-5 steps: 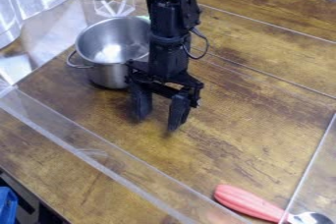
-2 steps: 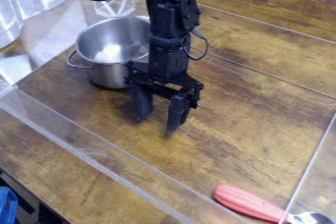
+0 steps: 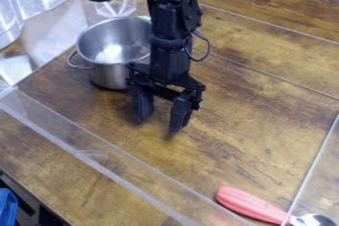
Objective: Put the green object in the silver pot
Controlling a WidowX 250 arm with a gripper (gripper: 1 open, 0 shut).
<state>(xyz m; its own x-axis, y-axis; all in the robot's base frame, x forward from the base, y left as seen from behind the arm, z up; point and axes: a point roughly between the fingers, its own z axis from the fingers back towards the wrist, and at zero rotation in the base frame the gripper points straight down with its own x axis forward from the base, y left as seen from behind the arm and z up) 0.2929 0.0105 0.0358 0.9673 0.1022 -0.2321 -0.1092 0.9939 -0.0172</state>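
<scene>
the fingers (image 3: 161, 117) hang apart and empty just above the surface (image 3: 252, 91), pot (image 3: 110, 50) close behind them, no green object between them, so closing here would likely grab nothing.

We list: silver pot (image 3: 110, 50), shiny steel grey; gripper (image 3: 161, 112), black throughout; spoon handle (image 3: 253, 205), red; table (image 3: 252, 101), brown wood with darker grain streaks.

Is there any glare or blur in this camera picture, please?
Camera view: soft overall, low detail; bright glare on the silver pot's inner wall; pale sheen on the wooden table; the gripper is dark, its open jaws barely detailed.
</scene>
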